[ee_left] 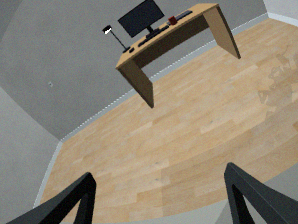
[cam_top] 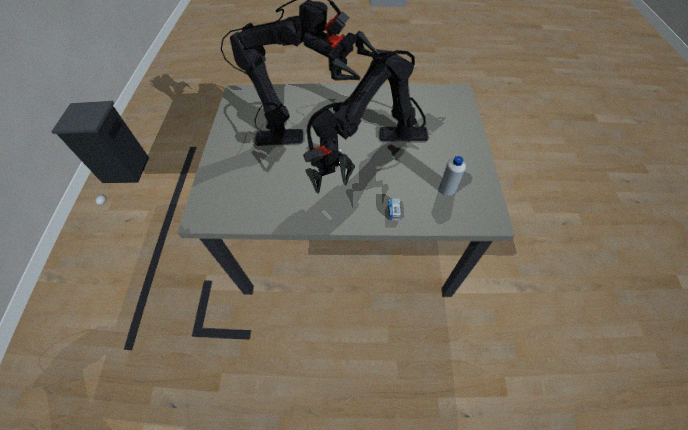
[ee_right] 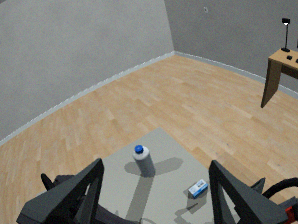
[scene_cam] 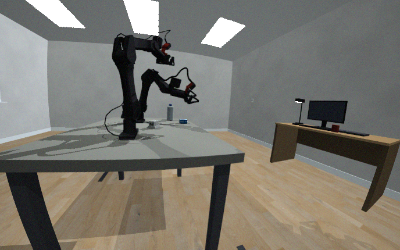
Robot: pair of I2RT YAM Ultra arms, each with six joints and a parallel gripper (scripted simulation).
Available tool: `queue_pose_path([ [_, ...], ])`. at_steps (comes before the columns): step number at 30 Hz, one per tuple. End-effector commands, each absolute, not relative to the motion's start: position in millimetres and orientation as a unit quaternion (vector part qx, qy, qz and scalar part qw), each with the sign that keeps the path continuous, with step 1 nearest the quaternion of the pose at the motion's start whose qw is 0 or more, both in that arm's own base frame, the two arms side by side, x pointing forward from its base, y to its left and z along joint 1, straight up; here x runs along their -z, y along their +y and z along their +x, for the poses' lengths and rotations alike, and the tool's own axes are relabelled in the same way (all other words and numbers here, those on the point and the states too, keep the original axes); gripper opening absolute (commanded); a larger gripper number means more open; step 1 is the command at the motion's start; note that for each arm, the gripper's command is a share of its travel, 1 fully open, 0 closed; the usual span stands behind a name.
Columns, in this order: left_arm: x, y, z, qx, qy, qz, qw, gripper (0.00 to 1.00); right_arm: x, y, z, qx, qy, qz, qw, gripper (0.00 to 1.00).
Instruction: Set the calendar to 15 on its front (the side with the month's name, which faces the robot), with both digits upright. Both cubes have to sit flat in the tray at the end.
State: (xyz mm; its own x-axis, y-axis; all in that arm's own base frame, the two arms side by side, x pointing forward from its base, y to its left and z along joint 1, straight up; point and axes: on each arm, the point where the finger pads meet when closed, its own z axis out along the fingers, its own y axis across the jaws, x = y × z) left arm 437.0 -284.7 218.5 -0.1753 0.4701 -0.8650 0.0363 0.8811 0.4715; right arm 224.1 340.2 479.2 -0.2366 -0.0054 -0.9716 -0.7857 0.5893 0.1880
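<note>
The calendar shows only in the exterior view, as a small white blocky thing [scene_cam: 153, 124] on the table beside the arm bases; its cubes and digits are too small to read. In the top view it is hidden behind the arms. My left gripper [cam_top: 329, 175] is open and empty, held in the air above the middle of the table; it also shows in the exterior view [scene_cam: 192, 99] and in its own wrist view [ee_left: 158, 175]. My right gripper [cam_top: 344, 66] is open and empty, raised high above the arm bases; it also shows in the exterior view [scene_cam: 168, 60] and in its wrist view [ee_right: 158, 183].
A white bottle with a blue cap [cam_top: 452, 175] stands near the table's right edge. A small blue and white box [cam_top: 394, 208] lies near the front edge. A dark bin [cam_top: 101, 141] stands on the floor to the left. A desk with a monitor [scene_cam: 327, 130] stands by the wall.
</note>
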Motion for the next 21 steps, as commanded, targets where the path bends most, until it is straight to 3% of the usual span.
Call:
queue_pose_path([
  [1,-226,-285,437,-0.171,0.744,0.164,0.625,1.0,-517,359,197,-0.384,0.633,-0.344,0.578,1.0],
  [12,-226,-285,437,-0.171,0.744,0.164,0.625,1.0,-542,415,70,-0.44,0.444,-0.518,0.584,1.0],
  [17,-226,-285,437,-0.171,0.744,0.164,0.625,1.0,-495,457,-28,-0.464,0.393,-0.602,0.517,1.0],
  [19,-226,-285,437,-0.171,0.744,0.164,0.625,1.0,-495,457,-28,-0.464,0.393,-0.602,0.517,1.0],
  [21,-226,-285,437,-0.171,0.744,0.164,0.625,1.0,-461,464,-79,-0.476,0.373,-0.652,0.457,1.0],
])
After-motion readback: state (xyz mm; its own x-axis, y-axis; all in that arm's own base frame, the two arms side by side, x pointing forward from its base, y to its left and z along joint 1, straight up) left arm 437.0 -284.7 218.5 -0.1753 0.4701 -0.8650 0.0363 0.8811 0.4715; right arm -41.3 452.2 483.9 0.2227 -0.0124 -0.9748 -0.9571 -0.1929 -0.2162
